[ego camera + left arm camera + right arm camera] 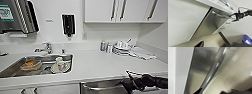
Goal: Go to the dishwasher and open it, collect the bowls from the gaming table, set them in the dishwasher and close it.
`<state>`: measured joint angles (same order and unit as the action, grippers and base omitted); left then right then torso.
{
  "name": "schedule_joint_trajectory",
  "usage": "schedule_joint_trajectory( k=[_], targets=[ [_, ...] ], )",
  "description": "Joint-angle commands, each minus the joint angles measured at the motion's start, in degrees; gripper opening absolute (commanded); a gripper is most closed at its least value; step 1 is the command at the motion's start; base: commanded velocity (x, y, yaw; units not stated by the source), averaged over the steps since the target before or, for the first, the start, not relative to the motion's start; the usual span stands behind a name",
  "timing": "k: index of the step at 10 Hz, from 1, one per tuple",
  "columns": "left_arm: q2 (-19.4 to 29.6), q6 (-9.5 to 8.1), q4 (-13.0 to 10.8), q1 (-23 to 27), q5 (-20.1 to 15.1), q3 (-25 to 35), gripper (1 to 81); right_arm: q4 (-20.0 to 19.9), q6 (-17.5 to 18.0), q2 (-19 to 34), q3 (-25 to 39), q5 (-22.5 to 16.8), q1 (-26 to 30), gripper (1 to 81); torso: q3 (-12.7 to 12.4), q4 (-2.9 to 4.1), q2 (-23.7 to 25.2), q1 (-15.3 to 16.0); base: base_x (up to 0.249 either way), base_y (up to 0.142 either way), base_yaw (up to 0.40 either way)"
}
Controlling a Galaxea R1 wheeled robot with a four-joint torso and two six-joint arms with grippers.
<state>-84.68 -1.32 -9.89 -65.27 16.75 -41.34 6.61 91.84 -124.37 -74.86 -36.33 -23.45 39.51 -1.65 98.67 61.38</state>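
Big white counter stretches right across the head view, and under its front edge sits the dishwasher, stainless front gleaming, just right of centre. From the left wrist view that steel door reads as shut, flush with the white cabinet fronts, its top edge right under the counter edge. Over on the left of the counter, the steel sink holds a container with something orange and a white mug, with the tap behind it. Up top, white wall cabinets with bar handles; a dark dispenser hangs on the wall. At the back right, a stack of plates and cups beside a small bottle.

Now the action: the right claw comes in from the right at the top right corner of the dishwasher. In the left wrist view the right claw has its fingers spread at the end of the bar handle, not clenched on anything. The right wrist view is close on that handle, a bright rod running over the steel door. Left claw: cannot tell its state.
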Motion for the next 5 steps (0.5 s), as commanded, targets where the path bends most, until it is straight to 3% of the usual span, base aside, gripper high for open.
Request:
schedule_joint_trajectory(
  k=[1,5],
  targets=[
    [2.66,0.26,-1.36,3.7,-0.49,1.26,81.1,6.39,7.9,0.15,1.66,-2.43,7.93,81.1,0.0,0.0,0.0,0.0,0.0,0.0,0.0],
    [2.57,0.35,-1.36,3.7,-0.49,0.73,81.1,12.19,17.4,-4.41,-1.06,-4.54,6.7,81.1,0.0,0.0,0.0,0.0,0.0,0.0,0.0]
  ],
)
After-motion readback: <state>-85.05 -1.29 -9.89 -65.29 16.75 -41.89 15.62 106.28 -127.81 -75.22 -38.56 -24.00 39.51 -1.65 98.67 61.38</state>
